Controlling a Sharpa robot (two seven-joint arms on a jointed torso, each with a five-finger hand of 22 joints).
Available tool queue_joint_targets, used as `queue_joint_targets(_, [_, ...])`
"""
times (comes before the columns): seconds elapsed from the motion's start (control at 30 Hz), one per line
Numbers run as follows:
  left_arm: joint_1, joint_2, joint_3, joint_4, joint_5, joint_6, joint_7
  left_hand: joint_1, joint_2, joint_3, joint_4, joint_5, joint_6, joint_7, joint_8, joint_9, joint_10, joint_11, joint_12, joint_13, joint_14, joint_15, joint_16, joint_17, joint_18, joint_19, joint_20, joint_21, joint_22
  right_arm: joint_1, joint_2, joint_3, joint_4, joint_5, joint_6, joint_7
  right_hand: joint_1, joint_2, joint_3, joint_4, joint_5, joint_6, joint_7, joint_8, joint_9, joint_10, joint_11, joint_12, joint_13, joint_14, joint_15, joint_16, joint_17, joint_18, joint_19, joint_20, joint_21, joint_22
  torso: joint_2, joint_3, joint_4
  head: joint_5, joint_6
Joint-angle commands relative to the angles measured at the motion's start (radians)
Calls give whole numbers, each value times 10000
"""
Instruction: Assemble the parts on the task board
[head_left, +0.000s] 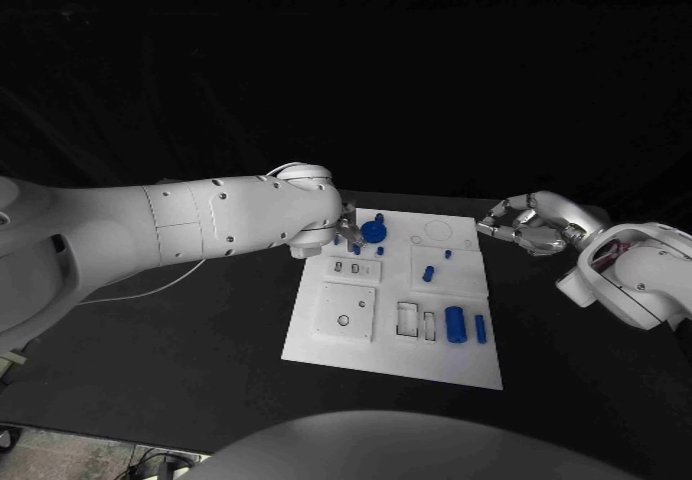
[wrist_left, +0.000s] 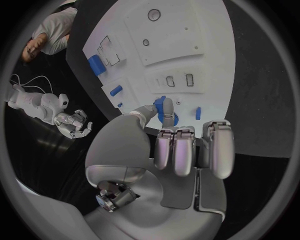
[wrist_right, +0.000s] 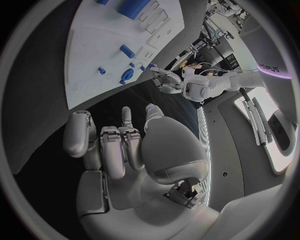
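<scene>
The white task board (head_left: 325, 335) lies in the middle of the black table. My left hand (head_left: 343, 236) is at its far left corner. In the left wrist view its thumb and one finger (wrist_left: 166, 106) pinch a round blue part (wrist_left: 169, 120) that stands on the board, while its other fingers are curled in. This round blue part (head_left: 374, 232) is just right of the hand. My right hand (head_left: 525, 224) hovers off the board's far right edge with its fingers (wrist_right: 117, 145) curled in on nothing. A thick blue cylinder (head_left: 456, 324) and a slim blue piece (head_left: 480, 328) lie at the board's near right.
Small blue pegs (head_left: 430, 272) (head_left: 449, 254) (head_left: 379, 251) are scattered over the far half of the board. A raised square plate (head_left: 348, 305) with a hole and two rectangular slots (head_left: 418, 320) lie on the near half. A thin cable (head_left: 144, 285) runs under my left arm.
</scene>
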Motion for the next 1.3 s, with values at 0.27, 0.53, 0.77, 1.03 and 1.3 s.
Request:
queue_joint_targets(0.27, [-248, -13, -19, 253, -558, -64, 70, 81, 33, 1449, -1357, 35, -45, -16, -40, 16, 1039, -24, -35, 2630, 1036, -32, 25, 2634, -42, 325, -62, -47, 1775, -6, -20, 0, 40, 31, 78, 70, 121, 33, 5, -54, 67, -64, -12, -63, -13, 1041, -9, 25, 2609, 1026, -27, 35, 2627, 140, -65, -2, -49, 1505, -19, 4, 9, 3, 0])
queue_joint_targets(0.53, [-473, -65, -23, 310, -821, -214, 64, 86, 38, 1452, -1352, 45, -55, -11, -45, 16, 1039, -21, -35, 2630, 1036, -29, 25, 2634, -42, 324, -60, -47, 1776, -6, -30, 0, 40, 33, 48, 97, 158, 32, 13, -58, 72, -73, -11, -67, -14, 1041, -10, 25, 2609, 1026, -27, 35, 2627, 150, -99, -1, -93, 1492, -12, -1, 7, 28, 0])
queue_joint_targets(0.77, [-581, -109, -23, 363, -1031, -416, 75, 88, 39, 1453, -1350, 54, -60, -9, -48, 17, 1039, -18, -35, 2630, 1036, -27, 25, 2634, -44, 328, -60, -43, 1781, -6, -25, 0, 27, 33, 48, 108, 168, 31, 14, -58, 72, -77, -9, -69, -15, 1041, -10, 25, 2609, 1026, -27, 35, 2627, 153, -109, -1, -105, 1488, -16, 5, 2, 65, 0])
queue_joint_targets(1.03, [-611, -166, -23, 387, -1138, -457, 69, 88, 39, 1453, -1350, 54, -60, -9, -48, 17, 1039, -18, -35, 2630, 1036, -27, 25, 2634, -44, 328, -60, -43, 1781, -6, -27, 0, 19, 35, 48, 115, 176, 31, 14, -56, 72, -80, -8, -71, -15, 1041, -10, 25, 2609, 1026, -27, 35, 2627, 154, -113, -1, -112, 1486, -21, 4, 3, 73, 0])
queue_joint_targets(1.3, [-641, -187, -23, 407, -1157, -494, 87, 90, 38, 1451, -1347, 63, -62, -7, -48, 19, 1039, -16, -35, 2630, 1036, -24, 25, 2634, -41, 319, -58, -53, 1770, -6, -27, 0, 16, 35, 44, 126, 180, 31, 14, -54, 71, -82, -7, -72, -16, 1041, -10, 25, 2609, 1026, -27, 35, 2627, 156, -119, -1, -119, 1484, -12, 2, 2, 83, 0])
